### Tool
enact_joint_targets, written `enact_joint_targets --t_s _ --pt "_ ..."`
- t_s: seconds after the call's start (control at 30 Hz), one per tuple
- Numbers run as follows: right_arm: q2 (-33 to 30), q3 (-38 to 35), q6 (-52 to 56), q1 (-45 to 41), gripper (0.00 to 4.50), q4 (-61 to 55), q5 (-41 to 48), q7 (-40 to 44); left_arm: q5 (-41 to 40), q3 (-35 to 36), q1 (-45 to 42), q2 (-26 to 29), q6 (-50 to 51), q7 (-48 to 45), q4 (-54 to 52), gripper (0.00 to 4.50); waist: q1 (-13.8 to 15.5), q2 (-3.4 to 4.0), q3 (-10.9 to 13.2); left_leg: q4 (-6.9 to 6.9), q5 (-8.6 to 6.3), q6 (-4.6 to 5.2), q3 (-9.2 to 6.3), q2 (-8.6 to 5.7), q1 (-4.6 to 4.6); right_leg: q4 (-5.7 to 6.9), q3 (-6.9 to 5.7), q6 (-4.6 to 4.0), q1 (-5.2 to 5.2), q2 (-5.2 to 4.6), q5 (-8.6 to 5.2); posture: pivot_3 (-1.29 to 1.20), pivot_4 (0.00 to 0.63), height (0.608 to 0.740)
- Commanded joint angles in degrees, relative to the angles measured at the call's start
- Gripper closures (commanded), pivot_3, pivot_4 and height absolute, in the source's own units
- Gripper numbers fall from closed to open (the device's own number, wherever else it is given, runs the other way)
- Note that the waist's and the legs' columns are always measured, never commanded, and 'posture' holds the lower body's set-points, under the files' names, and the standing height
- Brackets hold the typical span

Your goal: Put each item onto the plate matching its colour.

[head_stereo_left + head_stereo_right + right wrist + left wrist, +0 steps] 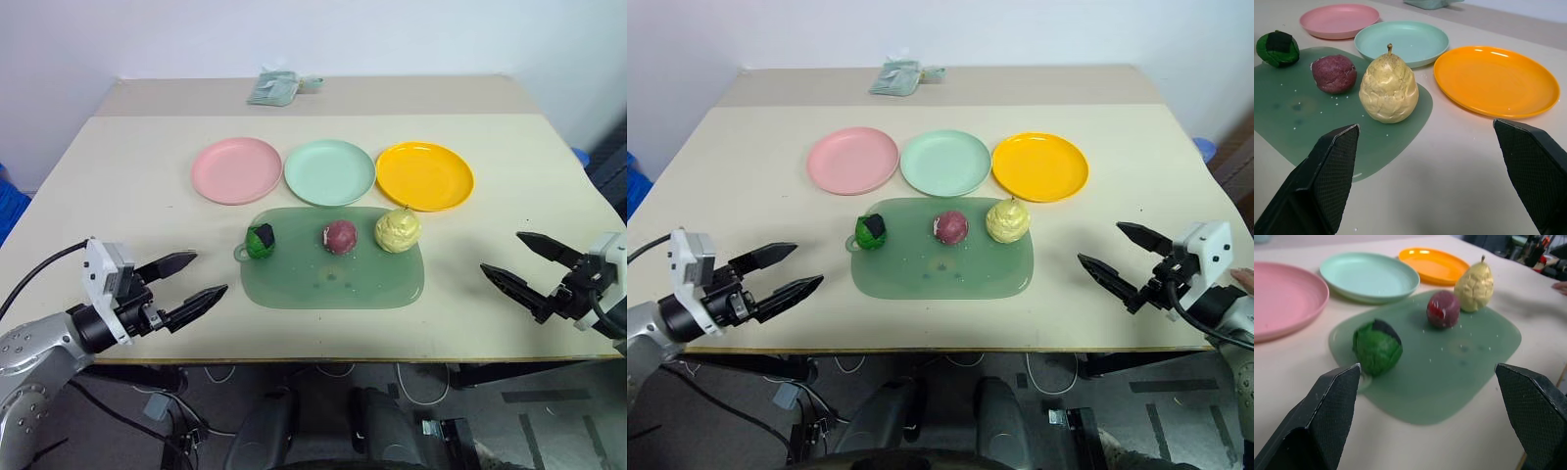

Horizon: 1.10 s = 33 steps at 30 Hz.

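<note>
Both spread wide and empty above the table (pixel 118 166): left gripper (pixel 191 282) nearest the green item (pixel 261 241), right gripper (pixel 521 262) nearest the yellow item (pixel 398 230), maroon item (pixel 340 236) between on the mat (pixel 333 279), pink plate (pixel 236 169), mint plate (pixel 329 171), orange plate (pixel 424 175) beyond.

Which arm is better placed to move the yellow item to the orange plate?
The right. The pale yellow item sits at the mat's right end, nearest the open right pincer, and the orange-yellow plate lies just behind it. The left pincer would have to cross the other two items.
</note>
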Motion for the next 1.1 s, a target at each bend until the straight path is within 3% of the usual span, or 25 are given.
enact_joint_targets --t_s 0.03,0.77,0.93,1.1 --pt "-0.01 -1.75 -1.45 -0.31 0.03 0.12 0.34 0.59 0.57 1.66 0.05 -0.02 -1.92 -0.6 -0.53 0.0 0.04 0.0 0.0 0.01 0.0 0.0 0.0 0.0 0.0 0.0 0.0 0.0 0.0 0.0 0.0 0.0 0.15 0.74" --pt "2.04 2.38 -5.07 -2.54 0.03 1.56 -0.6 2.36 5.09 -2.5 -2.88 -3.19 -4.74 2.8 -0.59 0.0 0.0 0.0 0.0 0.01 0.0 0.0 0.0 0.0 0.0 -0.01 0.0 0.0 0.0 0.0 0.0 0.0 0.15 0.74" --pt "2.76 6.06 -5.76 -5.66 0.03 -0.48 -0.57 2.33 4.8 -3.94 -5.51 -4.38 -3.25 5.47 -1.05 0.0 -0.01 0.0 0.0 0.01 0.0 0.0 0.0 0.0 0.0 -0.01 -0.01 0.0 0.0 0.01 0.01 0.0 0.15 0.74" --pt "3.57 12.22 -4.61 -9.48 0.03 -4.05 0.06 2.02 4.52 -6.01 -9.86 -4.25 3.66 13.89 -2.13 0.0 -0.02 0.0 0.0 0.02 0.0 0.0 -0.01 0.0 0.0 0.01 -0.01 0.01 0.0 0.02 0.02 0.0 0.15 0.74"
